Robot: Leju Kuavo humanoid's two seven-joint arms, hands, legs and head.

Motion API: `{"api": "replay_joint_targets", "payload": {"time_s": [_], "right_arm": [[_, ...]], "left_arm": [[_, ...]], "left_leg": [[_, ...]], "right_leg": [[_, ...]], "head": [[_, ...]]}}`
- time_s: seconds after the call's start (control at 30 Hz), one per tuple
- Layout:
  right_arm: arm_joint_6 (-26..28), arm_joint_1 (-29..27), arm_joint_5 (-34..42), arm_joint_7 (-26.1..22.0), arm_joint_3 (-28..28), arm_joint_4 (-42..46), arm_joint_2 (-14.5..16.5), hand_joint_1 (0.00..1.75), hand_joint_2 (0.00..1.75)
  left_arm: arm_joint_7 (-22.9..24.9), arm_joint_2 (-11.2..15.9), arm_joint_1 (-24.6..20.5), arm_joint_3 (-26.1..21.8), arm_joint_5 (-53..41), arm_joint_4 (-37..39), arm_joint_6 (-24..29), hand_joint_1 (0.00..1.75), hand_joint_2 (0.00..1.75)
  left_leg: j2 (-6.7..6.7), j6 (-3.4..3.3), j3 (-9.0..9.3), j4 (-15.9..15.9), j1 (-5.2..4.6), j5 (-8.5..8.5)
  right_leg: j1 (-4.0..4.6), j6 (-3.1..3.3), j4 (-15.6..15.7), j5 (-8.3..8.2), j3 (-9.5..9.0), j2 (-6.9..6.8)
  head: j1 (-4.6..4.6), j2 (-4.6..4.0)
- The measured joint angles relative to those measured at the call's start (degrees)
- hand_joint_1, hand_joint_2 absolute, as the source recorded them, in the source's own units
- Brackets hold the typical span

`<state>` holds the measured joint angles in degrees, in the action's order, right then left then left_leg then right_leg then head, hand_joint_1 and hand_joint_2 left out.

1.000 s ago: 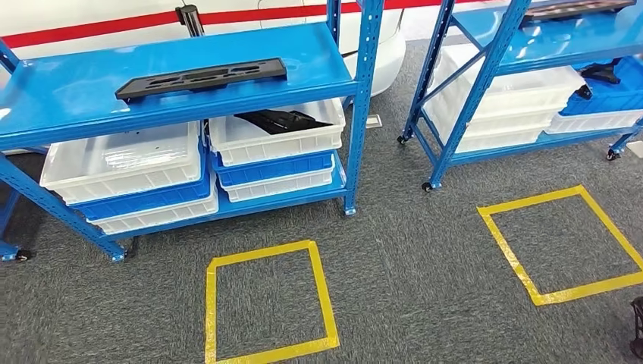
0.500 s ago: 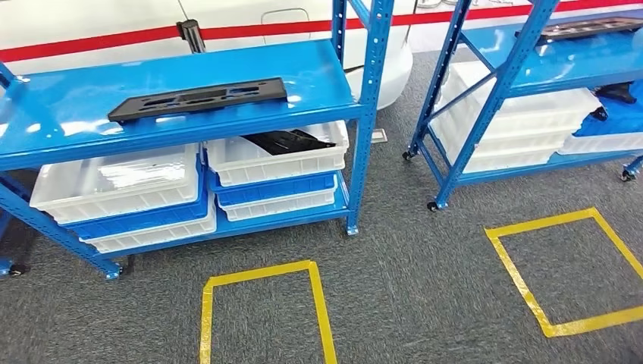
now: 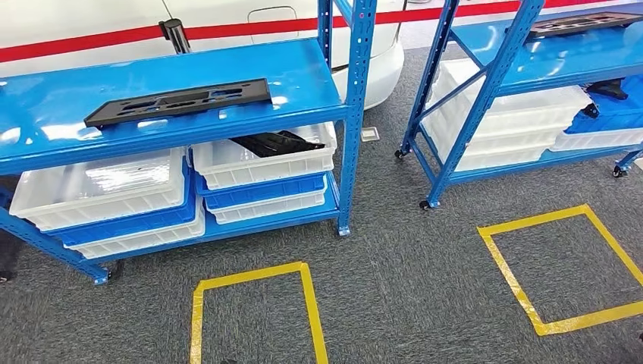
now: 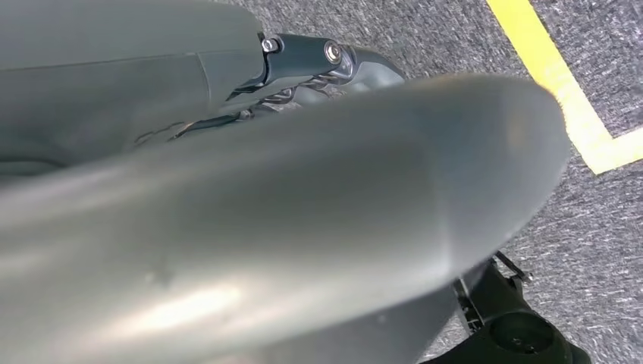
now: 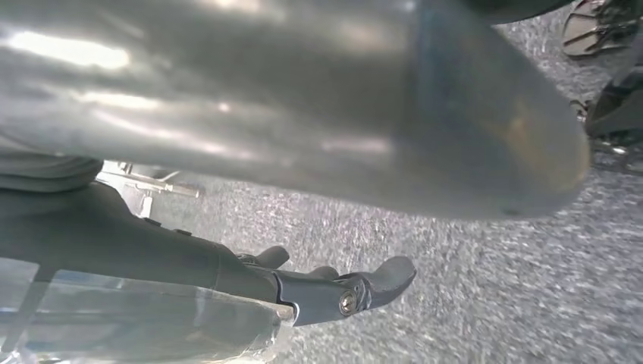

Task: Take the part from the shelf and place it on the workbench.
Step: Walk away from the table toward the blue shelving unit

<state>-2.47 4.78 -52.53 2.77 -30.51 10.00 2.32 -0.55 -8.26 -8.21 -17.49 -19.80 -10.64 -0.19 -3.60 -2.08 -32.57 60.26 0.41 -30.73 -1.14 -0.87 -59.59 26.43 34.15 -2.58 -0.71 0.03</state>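
The flat black part [image 3: 178, 101] lies on the top board of the left blue shelf [image 3: 303, 68]. Both robot hands hang over carpet; their grip I cannot tell.

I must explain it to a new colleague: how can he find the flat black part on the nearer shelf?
Find the left blue shelf. On its upper board lies the flat black part, long with cut-outs. Unlike the other black part below, it sits in no bin.

No readable text or label shows anywhere.
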Motion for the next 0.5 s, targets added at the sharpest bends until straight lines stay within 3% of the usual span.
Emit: {"api": "replay_joint_targets", "payload": {"time_s": [0.07, 0.13, 0.17, 0.23, 0.3, 0.37, 0.5], "right_arm": [[-0.02, 0.04, -0.1, -0.04, 0.02, 0.01, 0.02, 0.0, 0.0], [-0.07, 0.07, -0.28, -0.06, 0.04, 0.02, -0.02, 0.0, 0.0], [-0.1, 0.06, -0.37, -0.07, 0.04, 0.03, -0.04, 0.0, 0.0], [-0.22, -0.01, -0.48, -0.08, 0.04, 0.02, -0.1, 0.0, 0.0], [-0.43, -0.16, -0.58, -0.08, 0.04, 0.02, -0.14, 0.0, 0.0], [-0.58, -0.28, -0.66, -0.08, 0.04, 0.03, -0.19, 0.0, 0.0], [-0.64, -0.32, -0.68, -0.08, 0.04, 0.03, -0.2, 0.0, 0.0]], "left_arm": [[0.01, 0.01, -0.08, 0.0, -0.01, 0.0, -0.03, 0.0, 0.0], [0.11, -0.09, -0.07, -0.01, -0.08, -0.01, -0.13, 0.0, 0.0], [0.18, -0.15, -0.09, -0.01, -0.19, -0.01, -0.22, 0.0, 0.0], [0.28, -0.26, -0.11, -0.02, -0.43, 0.0, -0.38, 0.0, 0.0], [0.33, -0.28, -0.03, -0.02, -0.58, 0.0, -0.45, 0.0, 0.0], [0.35, -0.28, 0.07, -0.02, -0.68, 0.0, -0.48, 0.0, 0.0], [0.36, -0.28, 0.1, -0.02, -0.74, 0.0, -0.49, 0.0, 0.0]], "left_leg": [[0.79, -0.4, -0.08, -0.41, -0.24, -0.29], [2.03, -0.88, 0.4, -1.1, 0.02, 1.53], [2.55, -1.12, 0.58, -1.4, 0.18, 2.3], [3.41, -1.5, 0.46, -1.45, 0.22, 2.8], [4.43, -1.66, 0.22, -1.42, 0.04, 2.92], [5.06, -1.67, 0.16, -1.4, -0.05, 2.95], [5.27, -1.66, 0.17, -1.39, -0.08, 2.95]], "right_leg": [[0.23, -0.61, 0.26, 0.19, -0.28, -0.99], [0.38, -1.05, -0.91, 1.01, -0.14, -0.73], [0.41, -1.02, -2.85, 2.16, 0.63, -0.01], [0.27, -0.63, -9.64, 5.63, 3.7, 1.61], [0.23, -0.76, -15.29, 7.79, 6.28, 2.09], [0.25, -1.12, -16.42, 7.87, 6.72, 2.2], [0.27, -1.27, -15.73, 7.5, 6.34, 2.25]], "head": [[-0.05, 0.0], [0.0, 0.0], [0.11, 0.0], [0.27, 0.0], [0.31, -0.01], [0.27, -0.01], [0.27, 0.01]]}}
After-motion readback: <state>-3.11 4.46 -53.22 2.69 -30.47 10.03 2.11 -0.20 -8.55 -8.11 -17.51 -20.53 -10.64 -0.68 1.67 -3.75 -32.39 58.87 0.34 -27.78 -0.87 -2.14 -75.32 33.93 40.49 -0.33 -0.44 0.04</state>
